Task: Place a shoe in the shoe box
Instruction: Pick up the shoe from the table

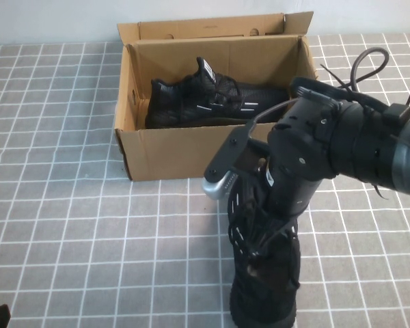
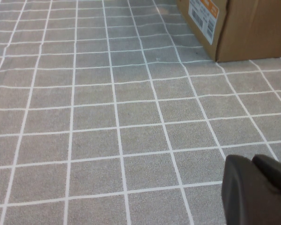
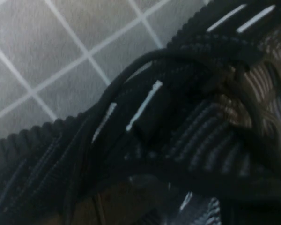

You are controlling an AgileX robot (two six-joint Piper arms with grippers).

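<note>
The shoe box point(image 1: 191, 154) is seen standing open at the far middle of the grey gridded tabletop point(image 1: 68, 225), its flap lid folded back behind it. Inside it a black mate shoe point(image 1: 212, 102) lies lengthwise, with short white dashes on its side. The shoe point(image 1: 263, 287) is placed on the tabletop in front of the box, near the front edge and right of centre, with one end toward the box and the other toward the near edge. The right hand point(image 1: 253, 225) is lowered onto the shoe from above and is buried in its laces; in the right wrist view black knit point(image 3: 187, 140), cords and white dashes fill the picture, and the fingers are hidden, so whether they are closed on the shoe cannot be told. The left hand point(image 2: 257, 192) is kept low over bare tabletop at the near left, well apart from the shoe, its dark fingers pressed together and holding nothing. A corner of the box bearing a printed label point(image 2: 202, 16) is visible beyond it.
</note>
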